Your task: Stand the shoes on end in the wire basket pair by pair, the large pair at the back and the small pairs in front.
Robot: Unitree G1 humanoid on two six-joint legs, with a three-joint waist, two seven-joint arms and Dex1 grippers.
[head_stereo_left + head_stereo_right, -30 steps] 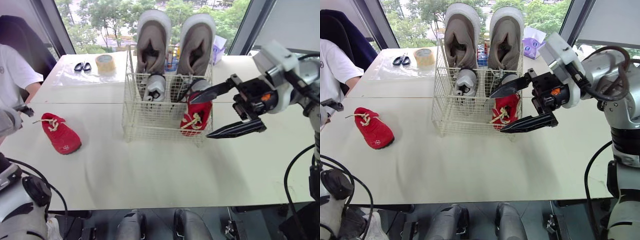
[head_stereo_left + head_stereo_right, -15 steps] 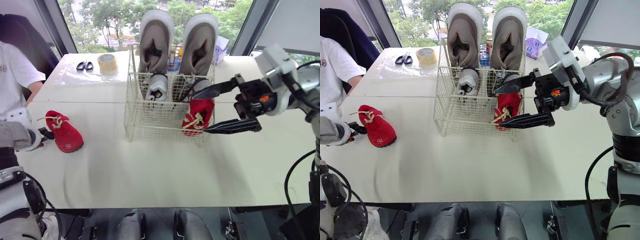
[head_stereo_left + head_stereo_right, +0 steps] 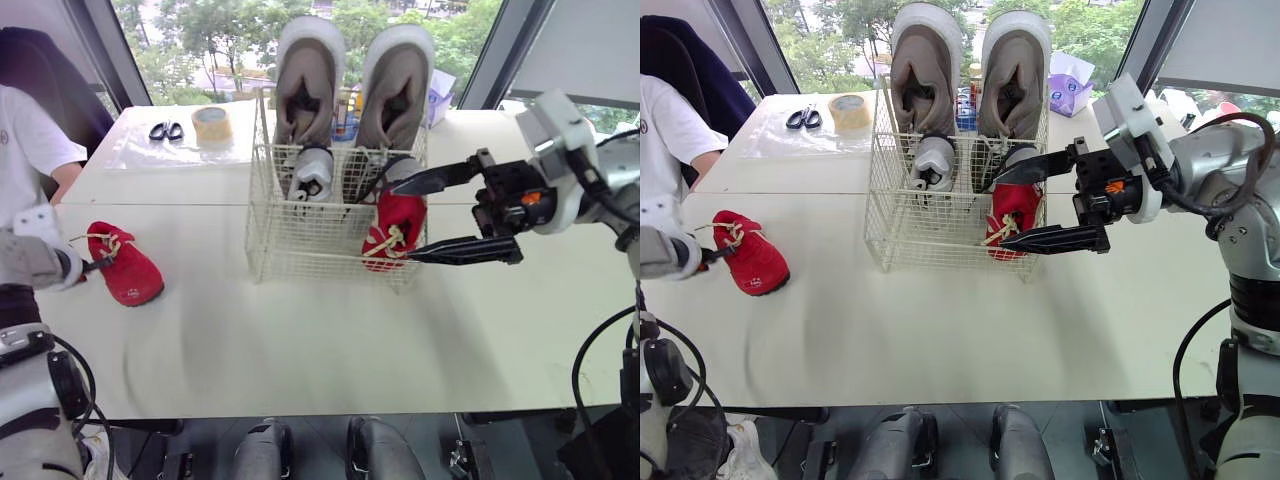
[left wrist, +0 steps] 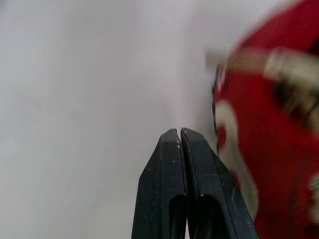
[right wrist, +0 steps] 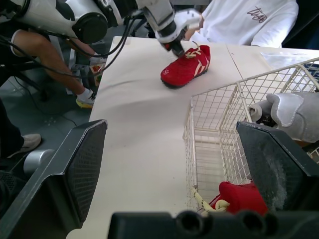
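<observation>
A loose red shoe (image 3: 125,270) with cream laces lies on the white table (image 3: 300,330) at the left. My left gripper (image 4: 179,132) is shut with nothing between its fingers, its tips at the shoe's heel (image 4: 269,124). The wire basket (image 3: 300,240) holds two large grey shoes (image 3: 307,80) on end at the back. In front of them are small grey-white shoes (image 3: 312,172) and one red shoe (image 3: 393,232) at the front right corner. My right gripper (image 3: 402,224) hangs open at the basket's right side, its fingers straddling that corner.
Scissors (image 3: 165,131) and a roll of tape (image 3: 211,124) lie at the table's back left. A purple pack (image 3: 438,90) sits behind the basket. A person in a white shirt (image 3: 25,140) sits at the left edge.
My left gripper has come in to the red shoe's heel and gone from open to shut. The right gripper stays open by the basket, hardly moved.
</observation>
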